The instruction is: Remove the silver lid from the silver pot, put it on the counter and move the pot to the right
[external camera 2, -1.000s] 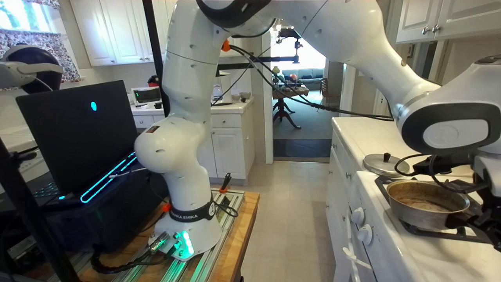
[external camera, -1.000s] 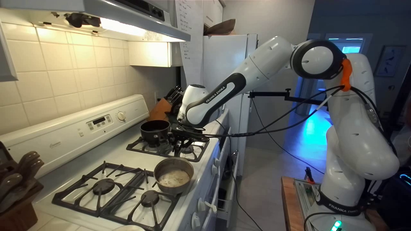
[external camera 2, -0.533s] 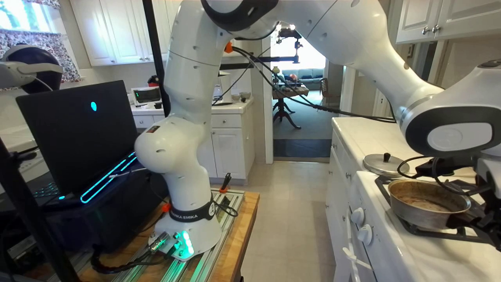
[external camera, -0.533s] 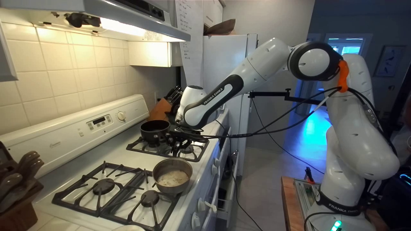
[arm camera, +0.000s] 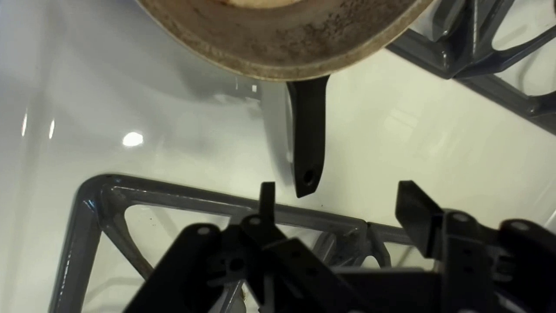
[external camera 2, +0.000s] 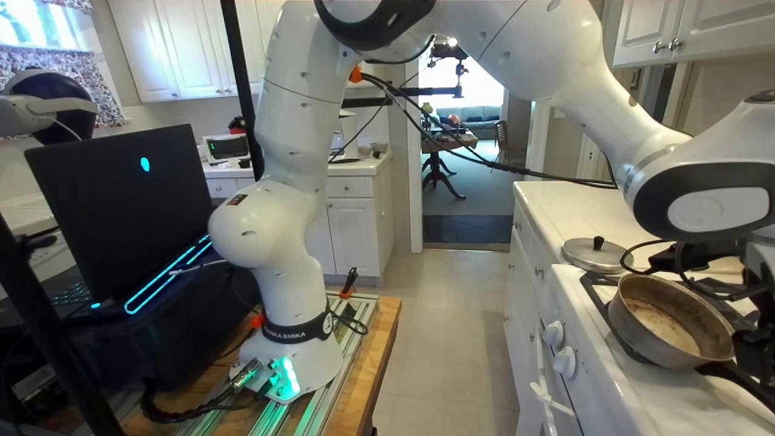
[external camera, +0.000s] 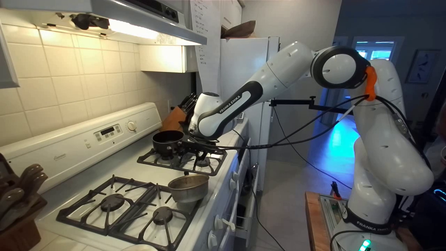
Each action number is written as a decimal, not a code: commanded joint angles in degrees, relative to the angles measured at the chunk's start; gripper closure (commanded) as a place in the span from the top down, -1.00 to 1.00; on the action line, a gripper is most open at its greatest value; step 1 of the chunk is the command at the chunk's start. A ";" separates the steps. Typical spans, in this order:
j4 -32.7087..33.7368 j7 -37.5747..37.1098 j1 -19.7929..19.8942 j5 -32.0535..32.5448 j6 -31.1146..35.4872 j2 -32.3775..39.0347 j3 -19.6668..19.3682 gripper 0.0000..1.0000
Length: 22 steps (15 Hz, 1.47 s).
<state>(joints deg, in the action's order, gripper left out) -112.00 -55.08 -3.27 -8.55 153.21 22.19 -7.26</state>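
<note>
The silver pot (external camera: 189,192) rests by the edge of a front burner grate, tilted down towards its black handle (external camera 2: 740,383). In the wrist view the pot (arm camera: 282,45) is at the top edge, its handle (arm camera: 310,130) pointing at me. My gripper (arm camera: 337,191) stands open, fingers apart on either side of the handle's line. The handle's tip ends about level with the fingertips, nearer the left one, touching neither. In an exterior view the silver lid (external camera 2: 596,254) lies on the white counter (external camera 2: 569,203) with its black knob up.
A black pan (external camera: 168,143) stands on the back of the far grate (external camera: 148,160), close to my gripper. The near grate (external camera: 122,209) holds nothing on its burners. Knife blocks (external camera: 174,119) stand at the far end and near left. Stove knobs (external camera: 218,223) line the front edge.
The gripper has opened and let go of the pot's handle. The pot has tipped down on its handle side. The arm has drawn slightly away from the pot along the handle.
</note>
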 commanded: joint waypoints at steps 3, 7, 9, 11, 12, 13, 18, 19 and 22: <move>2.08 -0.26 0.04 -0.49 -0.44 1.03 0.44 0.91; 2.47 2.09 0.71 -1.72 -1.01 1.23 2.25 1.00; 2.53 3.37 1.02 -2.25 -1.26 1.38 3.20 1.00; 2.57 5.15 1.44 -2.95 -1.70 1.52 4.16 1.00; 2.60 5.97 1.65 -3.37 -2.09 1.58 4.56 1.00; 2.65 7.21 2.00 -4.05 -2.67 1.64 5.04 1.00; 4.50 12.37 2.94 -5.58 -7.17 2.63 5.53 1.00; 5.03 13.09 2.96 -5.44 -8.29 2.88 5.34 1.00; 6.92 14.94 3.09 -5.09 -11.33 3.82 5.02 1.00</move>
<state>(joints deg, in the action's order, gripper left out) -108.58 -43.16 -1.00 -12.31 145.50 24.09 -2.64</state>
